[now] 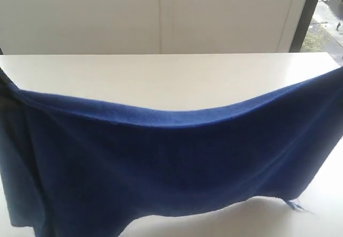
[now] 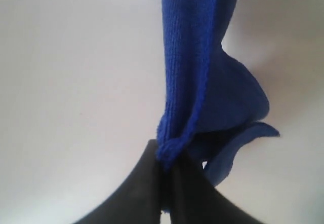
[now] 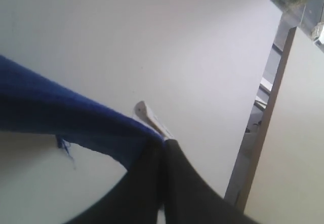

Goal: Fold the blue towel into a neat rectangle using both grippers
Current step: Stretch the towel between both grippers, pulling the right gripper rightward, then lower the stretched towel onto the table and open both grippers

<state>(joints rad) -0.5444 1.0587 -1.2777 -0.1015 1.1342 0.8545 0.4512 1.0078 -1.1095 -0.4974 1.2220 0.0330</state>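
Observation:
The blue towel hangs stretched across the exterior view, lifted at both ends and sagging in the middle, its lower edge brushing the white table. A loose thread dangles at its lower right corner. Both grippers show only partly at the exterior view's edges. In the left wrist view my left gripper is shut on a bunched corner of the blue towel, which hangs away from the jaws. In the right wrist view my right gripper is shut on the other end of the blue towel, with a white tag sticking out at the pinch.
A pale wall stands behind the table. A dark window frame with outdoor ground beyond sits at the far right. The table's right edge shows in the right wrist view.

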